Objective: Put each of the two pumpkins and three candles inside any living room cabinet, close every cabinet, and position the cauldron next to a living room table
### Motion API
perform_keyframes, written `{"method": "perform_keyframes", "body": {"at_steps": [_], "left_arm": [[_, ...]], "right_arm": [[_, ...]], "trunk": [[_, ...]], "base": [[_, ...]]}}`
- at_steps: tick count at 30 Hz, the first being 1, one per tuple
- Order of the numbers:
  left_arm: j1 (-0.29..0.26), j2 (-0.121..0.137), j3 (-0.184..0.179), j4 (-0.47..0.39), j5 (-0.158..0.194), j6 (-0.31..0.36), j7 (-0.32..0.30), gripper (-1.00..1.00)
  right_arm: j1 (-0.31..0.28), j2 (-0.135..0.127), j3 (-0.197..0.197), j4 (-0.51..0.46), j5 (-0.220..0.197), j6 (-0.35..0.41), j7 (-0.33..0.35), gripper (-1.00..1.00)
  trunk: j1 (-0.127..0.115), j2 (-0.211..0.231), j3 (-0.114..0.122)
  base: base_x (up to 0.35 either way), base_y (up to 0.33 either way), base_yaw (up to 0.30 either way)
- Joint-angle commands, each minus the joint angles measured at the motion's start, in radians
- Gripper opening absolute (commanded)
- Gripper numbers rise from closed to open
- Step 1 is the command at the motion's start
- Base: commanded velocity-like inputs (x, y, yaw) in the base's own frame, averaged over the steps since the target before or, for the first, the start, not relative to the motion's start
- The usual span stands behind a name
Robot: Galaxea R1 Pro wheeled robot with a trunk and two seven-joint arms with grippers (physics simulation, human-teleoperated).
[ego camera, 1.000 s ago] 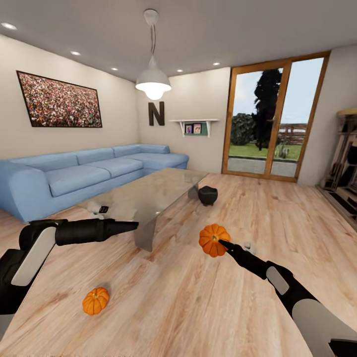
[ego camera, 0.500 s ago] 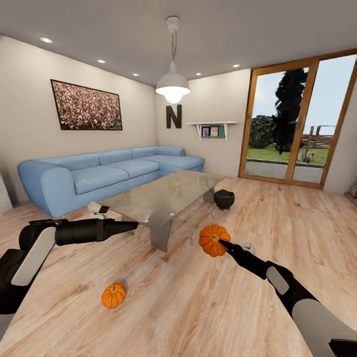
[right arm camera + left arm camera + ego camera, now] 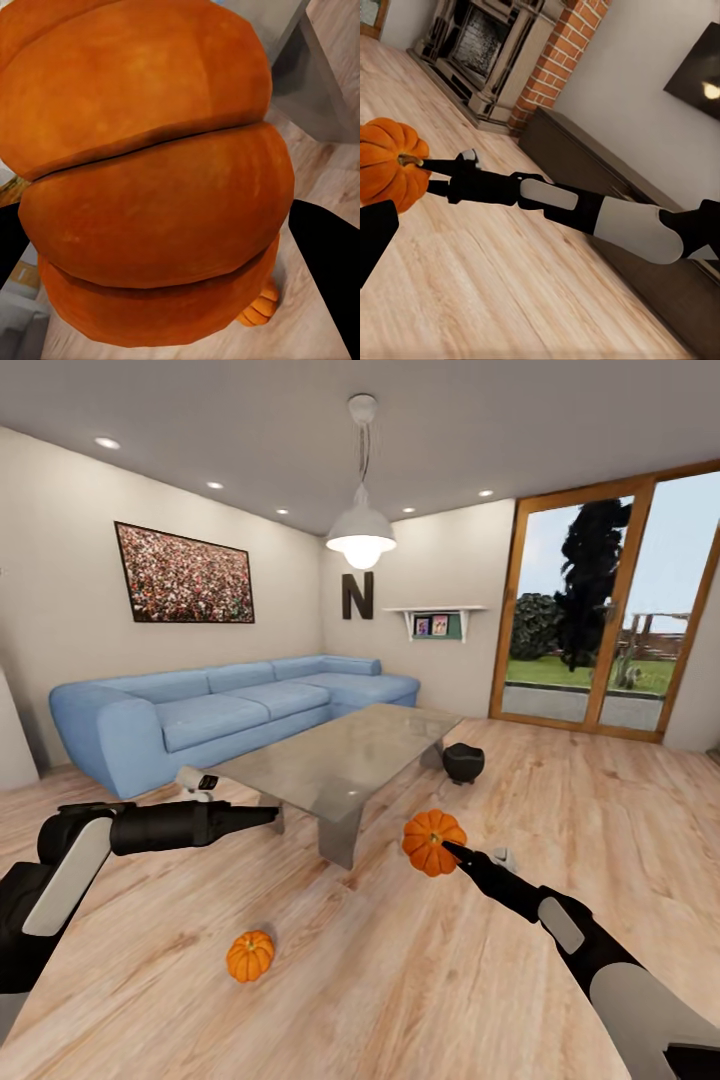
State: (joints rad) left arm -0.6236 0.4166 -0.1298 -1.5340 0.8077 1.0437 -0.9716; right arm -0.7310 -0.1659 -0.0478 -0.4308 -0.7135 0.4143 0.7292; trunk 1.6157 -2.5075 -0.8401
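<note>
Currently right end effector point(image 3: 447, 848) is clamped on one pumpkin point(image 3: 433, 842), held clear above the floor point(image 3: 420, 980). Judged light, hard and ribbed; the smooth rind could slip, so the ribs across its middle look the best hold. Second pumpkin point(image 3: 250, 955) lies on the floor, well apart. Left end effector point(image 3: 268, 815) hovers empty by the table point(image 3: 345, 760), fingers apart. Cauldron point(image 3: 463, 761) stands just beside the table's far end. Cabinet point(image 3: 607, 187) runs along the wall.
</note>
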Motion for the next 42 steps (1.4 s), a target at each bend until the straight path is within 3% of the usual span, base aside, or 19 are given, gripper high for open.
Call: {"method": "perform_keyframes", "body": {"at_steps": [1,11,15,20,21,23,26,28,33,36,42], "left_arm": [[-0.001,0.001,-0.001,0.003,0.001,0.003,-0.003,1.0],[-0.001,0.001,-0.001,0.006,0.001,0.003,-0.01,1.0],[-0.001,0.004,0.001,0.037,-0.002,0.003,-0.044,1.0],[-0.002,0.008,0.004,0.153,-0.008,0.003,-0.08,1.0],[-0.002,0.008,0.015,0.244,-0.01,0.003,-0.081,1.0],[-0.003,0.008,0.031,0.315,-0.014,0.002,-0.07,1.0],[-0.004,0.008,0.053,0.417,-0.036,-0.03,-0.027,1.0],[-0.008,0.006,0.067,0.476,-0.052,-0.05,0.034,1.0],[-0.016,0.0,0.084,0.61,-0.063,-0.112,0.259,1.0],[-0.037,0.0,0.09,0.725,-0.062,-0.16,0.316,1.0],[-0.135,-0.003,0.085,0.982,-0.073,-0.261,0.344,1.0]], "right_arm": [[-0.001,0.0,-0.004,0.0,-0.006,0.009,0.001,-1.0],[-0.001,0.0,-0.006,0.001,-0.006,0.009,0.002,-1.0],[-0.001,0.0,-0.006,0.001,-0.006,0.01,0.001,-1.0],[-0.001,0.0,-0.006,0.001,-0.007,0.008,0.003,-1.0],[-0.001,0.0,-0.005,0.001,-0.006,0.01,0.001,-1.0],[-0.001,0.0,-0.003,0.001,-0.006,0.011,0.001,-1.0],[-0.001,0.0,-0.003,0.001,-0.006,0.01,0.001,-1.0],[-0.001,0.0,-0.003,0.001,-0.006,0.009,0.001,-1.0],[-0.001,-0.001,-0.007,0.001,-0.007,0.008,0.004,-1.0],[-0.001,-0.002,-0.008,0.0,-0.007,0.008,0.005,-1.0],[-0.001,-0.008,-0.01,-0.002,-0.014,0.008,0.01,-1.0]], "trunk": [[0.0,-0.001,-0.001],[0.0,-0.001,0.01],[0.0,-0.001,0.015],[0.0,-0.001,0.016],[0.0,-0.001,0.016],[0.0,-0.001,0.016],[0.0,-0.001,0.016],[0.0,-0.001,0.016],[0.0,-0.001,0.016],[0.0,-0.001,0.016],[0.0,-0.001,0.016]], "base": [[0.0,0.242,-0.02],[-0.033,0.282,-0.153],[-0.107,0.307,-0.183],[-0.118,0.308,-0.048],[-0.125,0.253,-0.006],[-0.125,0.208,-0.004],[-0.105,0.128,-0.002],[-0.052,0.059,-0.001],[-0.018,0.02,0.0],[-0.005,0.005,0.0],[-0.001,0.001,0.0]]}}
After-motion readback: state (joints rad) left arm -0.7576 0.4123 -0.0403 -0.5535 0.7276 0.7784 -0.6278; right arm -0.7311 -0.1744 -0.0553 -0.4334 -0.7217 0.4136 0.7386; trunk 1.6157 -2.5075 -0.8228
